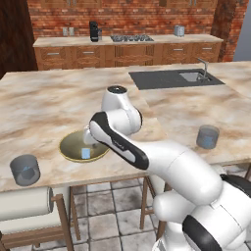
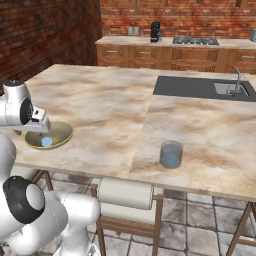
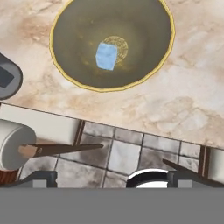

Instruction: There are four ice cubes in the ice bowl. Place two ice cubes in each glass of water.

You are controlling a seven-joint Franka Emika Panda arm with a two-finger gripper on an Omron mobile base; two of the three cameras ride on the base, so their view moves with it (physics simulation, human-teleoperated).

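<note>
Hand above bowl, 1 cube visible

Hand [image 3: 109, 175] fully open, empty; pale blue translucent ice cube [image 3: 106, 56] lies directly ahead, central in wide olive-yellow gold-rimmed ice bowl [image 3: 70, 26] on the marble bench [image 3: 183, 100].

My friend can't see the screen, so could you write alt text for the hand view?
Looking down from the robot's hand, a wide olive-yellow ice bowl with a thin golden rim sits on a marble counter, holding one pale blue ice cube near its middle. Part of a grey-blue glass shows at the left edge; tiled floor lies below.
</note>
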